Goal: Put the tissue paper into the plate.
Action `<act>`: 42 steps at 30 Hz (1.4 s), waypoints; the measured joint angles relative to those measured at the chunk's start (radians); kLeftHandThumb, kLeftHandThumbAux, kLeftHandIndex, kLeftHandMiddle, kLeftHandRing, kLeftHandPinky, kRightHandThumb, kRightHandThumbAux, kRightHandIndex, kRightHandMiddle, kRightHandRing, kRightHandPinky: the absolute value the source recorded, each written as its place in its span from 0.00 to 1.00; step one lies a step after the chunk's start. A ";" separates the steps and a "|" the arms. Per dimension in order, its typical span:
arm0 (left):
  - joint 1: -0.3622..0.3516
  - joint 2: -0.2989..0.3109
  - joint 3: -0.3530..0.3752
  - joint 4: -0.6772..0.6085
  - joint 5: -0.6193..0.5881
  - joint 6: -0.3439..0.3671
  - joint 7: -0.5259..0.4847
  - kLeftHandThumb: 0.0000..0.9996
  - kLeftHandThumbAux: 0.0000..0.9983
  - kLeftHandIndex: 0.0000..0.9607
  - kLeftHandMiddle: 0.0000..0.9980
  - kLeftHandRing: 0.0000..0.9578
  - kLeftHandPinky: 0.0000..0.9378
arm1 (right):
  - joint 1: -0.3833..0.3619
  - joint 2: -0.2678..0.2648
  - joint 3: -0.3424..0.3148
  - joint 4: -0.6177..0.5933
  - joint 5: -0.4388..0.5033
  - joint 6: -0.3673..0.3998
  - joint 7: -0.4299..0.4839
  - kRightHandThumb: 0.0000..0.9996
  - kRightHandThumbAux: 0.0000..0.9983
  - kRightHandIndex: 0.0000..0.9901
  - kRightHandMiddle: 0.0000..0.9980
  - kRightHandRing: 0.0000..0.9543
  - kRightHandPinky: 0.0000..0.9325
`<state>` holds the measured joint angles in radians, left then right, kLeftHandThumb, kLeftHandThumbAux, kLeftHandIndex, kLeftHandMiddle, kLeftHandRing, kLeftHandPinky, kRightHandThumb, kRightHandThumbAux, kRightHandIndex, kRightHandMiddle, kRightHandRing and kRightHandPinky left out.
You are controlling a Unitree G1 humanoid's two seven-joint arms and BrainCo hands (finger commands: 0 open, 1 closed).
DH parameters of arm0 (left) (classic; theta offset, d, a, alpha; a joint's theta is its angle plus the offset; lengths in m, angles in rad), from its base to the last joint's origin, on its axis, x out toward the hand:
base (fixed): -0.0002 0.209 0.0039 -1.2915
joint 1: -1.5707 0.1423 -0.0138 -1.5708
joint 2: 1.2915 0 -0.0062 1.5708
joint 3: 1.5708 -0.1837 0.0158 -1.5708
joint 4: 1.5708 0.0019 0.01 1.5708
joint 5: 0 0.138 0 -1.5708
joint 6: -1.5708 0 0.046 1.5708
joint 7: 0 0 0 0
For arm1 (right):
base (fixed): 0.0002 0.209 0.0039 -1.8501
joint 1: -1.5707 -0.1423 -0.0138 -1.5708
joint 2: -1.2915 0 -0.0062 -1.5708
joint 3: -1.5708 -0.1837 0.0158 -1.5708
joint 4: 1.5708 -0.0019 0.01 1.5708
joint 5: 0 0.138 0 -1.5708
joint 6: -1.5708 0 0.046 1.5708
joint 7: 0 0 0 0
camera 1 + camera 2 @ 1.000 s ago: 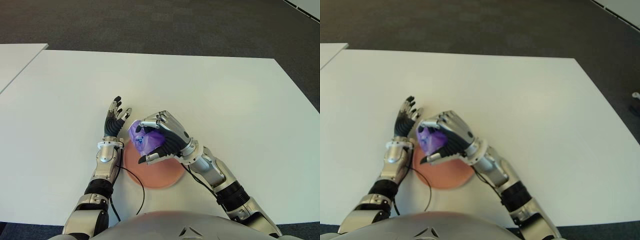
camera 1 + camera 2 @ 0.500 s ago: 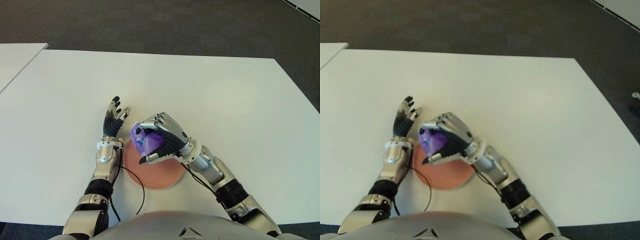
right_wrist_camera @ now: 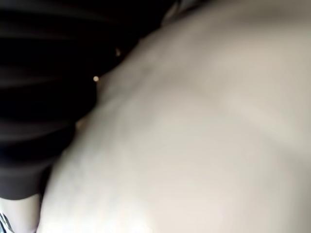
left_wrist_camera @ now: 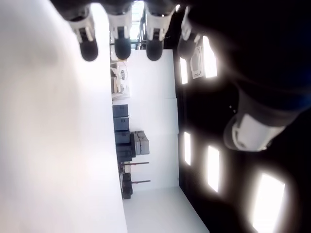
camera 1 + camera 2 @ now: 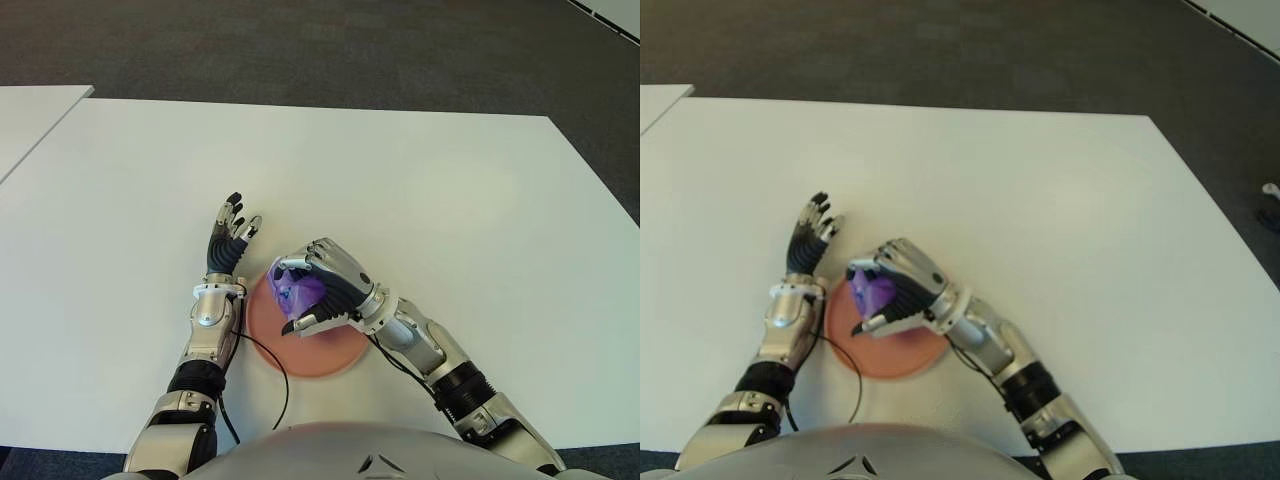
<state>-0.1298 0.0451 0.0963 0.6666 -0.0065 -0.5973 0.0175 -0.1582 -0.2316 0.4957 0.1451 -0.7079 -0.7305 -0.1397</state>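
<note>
Spreading wide across the view, the white table [image 5: 420,200] carries little else: a second white tabletop [image 5: 30,115] shows at the far left corner, with dark carpet [image 5: 300,45] beyond. Near the robot's edge lies the pink plate [image 5: 325,350], round and flat. Over its left part the right hand [image 5: 325,290] is curled tight around the purple tissue paper [image 5: 298,293] (a crumpled wad with no clear long axis), fingers covering most of it. Just left of the plate, the left hand [image 5: 230,240] shows with fingers straight and apart, holding nothing.
</note>
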 measured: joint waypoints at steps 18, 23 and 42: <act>0.008 0.000 0.000 -0.012 0.001 0.009 -0.011 0.00 0.57 0.00 0.00 0.00 0.00 | 0.000 -0.127 0.043 -0.265 -0.151 0.260 0.404 0.01 0.47 0.01 0.01 0.01 0.01; 0.015 0.001 -0.001 -0.021 0.005 0.015 -0.011 0.00 0.56 0.00 0.00 0.00 0.00 | 0.003 -0.147 0.044 -0.302 -0.143 0.280 0.441 0.00 0.42 0.00 0.00 0.00 0.00; 0.036 0.006 -0.005 -0.069 0.016 0.061 -0.010 0.00 0.54 0.00 0.00 0.00 0.00 | 0.027 -0.189 0.028 -0.321 -0.051 0.264 0.432 0.00 0.38 0.00 0.00 0.00 0.00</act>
<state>-0.0934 0.0508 0.0917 0.5980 0.0093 -0.5364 0.0070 -0.1316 -0.4208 0.5240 -0.1762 -0.7591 -0.4666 0.2922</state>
